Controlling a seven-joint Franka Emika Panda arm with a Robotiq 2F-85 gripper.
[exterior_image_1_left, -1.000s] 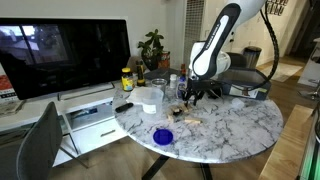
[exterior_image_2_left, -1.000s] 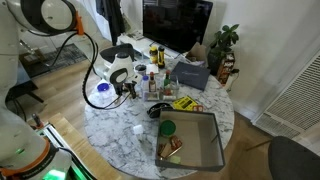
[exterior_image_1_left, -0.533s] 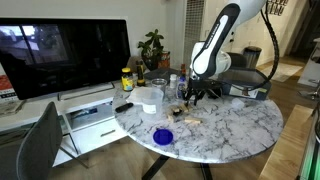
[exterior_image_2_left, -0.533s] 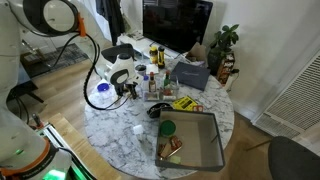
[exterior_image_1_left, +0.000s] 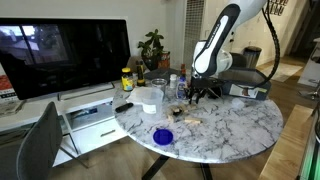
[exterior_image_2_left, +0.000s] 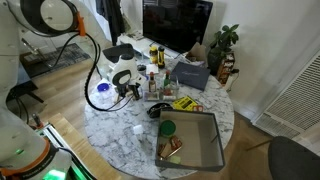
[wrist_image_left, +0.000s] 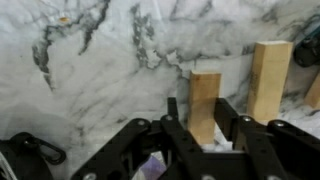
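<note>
In the wrist view a pale wooden block (wrist_image_left: 204, 100) lies flat on the white marble table (wrist_image_left: 90, 60), between the two black fingers of my gripper (wrist_image_left: 198, 108). The jaws flank it closely: the right finger is at its side, while a narrow gap shows on the left. A second, similar block (wrist_image_left: 270, 75) lies just to the right, outside the jaws. In both exterior views the gripper (exterior_image_1_left: 192, 95) (exterior_image_2_left: 130, 90) hangs low over the table near a cluster of bottles. Contact on both sides of the block is not visible.
A white bowl (exterior_image_1_left: 148, 97), a blue dish (exterior_image_1_left: 162, 135), a yellow jar (exterior_image_1_left: 127, 78) and a black remote (exterior_image_1_left: 124, 107) lie on the round table. A grey tray (exterior_image_2_left: 195, 140), a green lid (exterior_image_2_left: 167, 128) and a dark box (exterior_image_2_left: 190, 75) sit beyond. A monitor (exterior_image_1_left: 60, 55) stands behind.
The arm has barely shifted over the last second. No object on the table has moved in either exterior view.
</note>
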